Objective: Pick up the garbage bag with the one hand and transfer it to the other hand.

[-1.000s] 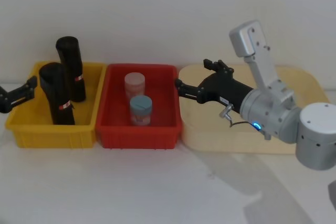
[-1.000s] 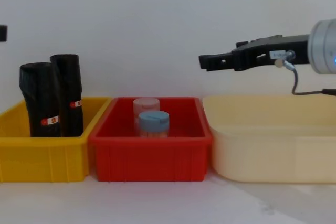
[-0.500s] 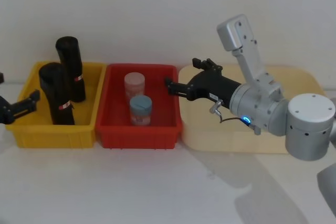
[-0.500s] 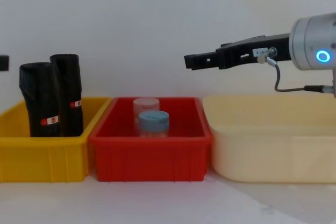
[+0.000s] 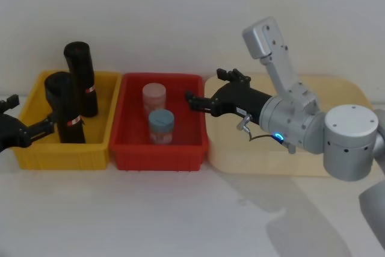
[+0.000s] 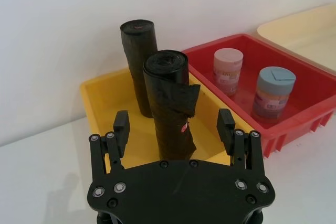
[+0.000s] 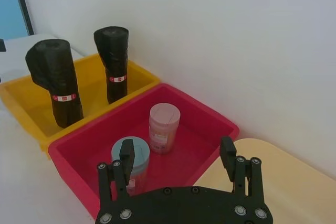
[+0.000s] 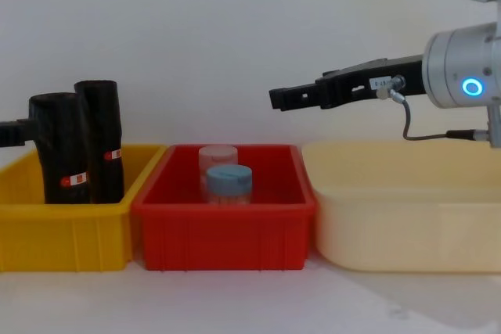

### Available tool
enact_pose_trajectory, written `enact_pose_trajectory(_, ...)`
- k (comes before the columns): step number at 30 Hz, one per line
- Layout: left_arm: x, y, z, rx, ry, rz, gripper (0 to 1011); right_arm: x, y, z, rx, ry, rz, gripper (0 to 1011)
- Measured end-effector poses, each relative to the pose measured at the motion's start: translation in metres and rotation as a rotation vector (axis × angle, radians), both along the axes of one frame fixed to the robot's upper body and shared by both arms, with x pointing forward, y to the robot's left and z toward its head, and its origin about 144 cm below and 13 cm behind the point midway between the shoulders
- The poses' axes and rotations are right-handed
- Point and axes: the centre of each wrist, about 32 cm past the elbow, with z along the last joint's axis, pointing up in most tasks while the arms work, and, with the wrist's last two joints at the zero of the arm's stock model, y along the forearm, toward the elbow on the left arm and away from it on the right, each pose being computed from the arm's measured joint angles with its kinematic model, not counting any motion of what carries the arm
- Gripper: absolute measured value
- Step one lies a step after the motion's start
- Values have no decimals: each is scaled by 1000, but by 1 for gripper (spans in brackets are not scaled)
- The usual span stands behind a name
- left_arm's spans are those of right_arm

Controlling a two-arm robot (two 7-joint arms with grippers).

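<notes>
Two black garbage bag rolls stand upright in the yellow bin (image 5: 36,148), each with a red-and-white label band. The nearer garbage bag (image 5: 63,109) (image 6: 168,103) (image 8: 59,146) stands just ahead of my left gripper (image 5: 35,118) (image 6: 174,124) (image 8: 12,132), lined up with the gap between its open fingers. The other roll (image 5: 81,79) (image 6: 137,61) stands behind it. My right gripper (image 5: 204,86) (image 7: 176,153) (image 8: 278,98) hangs open and empty above the right side of the red bin (image 5: 129,148).
The red bin holds a blue-lidded jar (image 5: 161,124) and a pink-lidded jar (image 5: 154,97). A beige tray (image 5: 337,167) lies to the right, under my right arm. Bare table runs along the front.
My left gripper has come in from the left edge toward the nearer roll. My right gripper has shifted left, from the tray's edge to over the red bin.
</notes>
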Motion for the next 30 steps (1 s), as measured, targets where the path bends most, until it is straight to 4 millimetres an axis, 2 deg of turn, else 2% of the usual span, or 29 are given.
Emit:
enact_pose_trajectory(11,17,-9,-9,-34,4,-9,1001,5,-1,0,1,-7,2,1001)
enact_pose_trajectory(30,42,-27,-9,-77,9,-3,1001,11,-5,-1,24,-16,15,1001)
